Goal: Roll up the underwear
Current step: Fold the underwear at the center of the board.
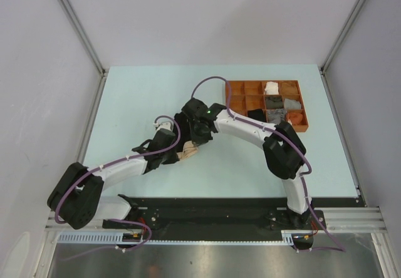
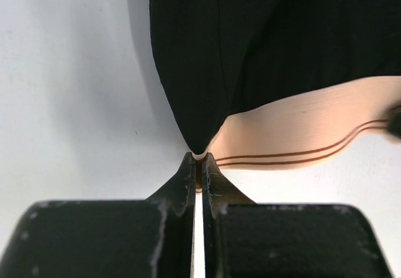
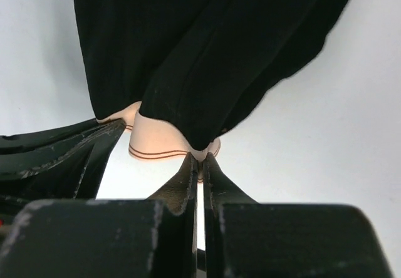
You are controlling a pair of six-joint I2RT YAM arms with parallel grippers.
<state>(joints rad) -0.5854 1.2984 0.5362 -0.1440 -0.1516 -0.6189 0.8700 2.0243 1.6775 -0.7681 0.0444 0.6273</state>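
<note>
A black brief [image 2: 250,52] with a beige waistband [image 2: 301,128] lies on the table between both grippers. My left gripper [image 2: 198,159] is shut on a corner where black cloth meets the waistband. My right gripper [image 3: 198,158] is shut on another edge of the same brief [image 3: 207,52], with the folded waistband [image 3: 156,140] just left of its tips. In the top view the two wrists meet at the table's middle, and a bit of black and beige cloth [image 1: 187,154] shows between them. The left gripper's fingers [image 3: 62,153] show at the left of the right wrist view.
A brown compartmented tray [image 1: 235,87] stands at the back right, close behind the right arm's forearm. Its cells hold a white bundle [image 1: 270,87], a grey roll [image 1: 274,101], a black piece [image 1: 255,113] and other cloth. The table [image 1: 138,96] is pale blue.
</note>
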